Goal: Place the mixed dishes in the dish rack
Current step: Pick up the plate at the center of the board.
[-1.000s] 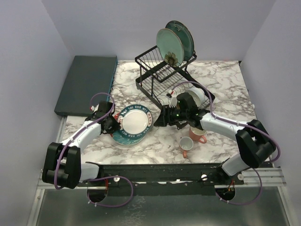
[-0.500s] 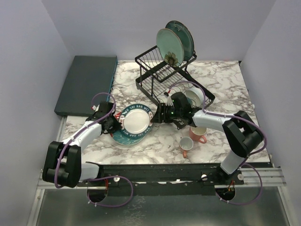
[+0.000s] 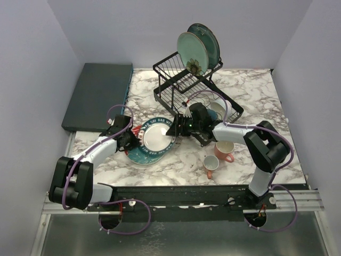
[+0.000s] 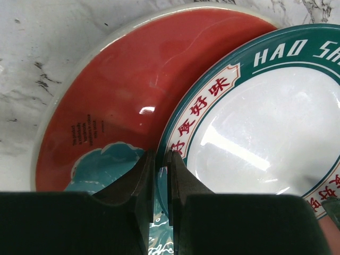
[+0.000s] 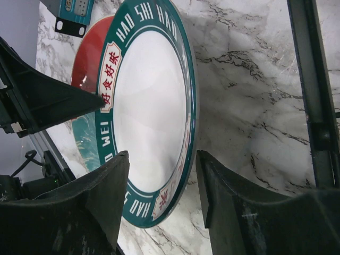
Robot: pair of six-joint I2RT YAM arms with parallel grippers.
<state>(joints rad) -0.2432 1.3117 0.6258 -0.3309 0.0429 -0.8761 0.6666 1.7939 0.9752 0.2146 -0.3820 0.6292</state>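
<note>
Swings right gripper (image 5: 162,159) over from by the dish rack (image 3: 169,90), jaws wide, straddling the far rim of the teal-rimmed white plate (image 5: 149,106), no clamp yet. Keeps left gripper (image 4: 161,157) pinched on the near rim, tilting it off the red-and-teal plate (image 4: 106,95). Looks like a handoff setup

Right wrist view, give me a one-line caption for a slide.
Open right gripper straddles the rim of the tilted teal-rimmed plate, red-and-teal plate behind it, above the marble table.
</note>
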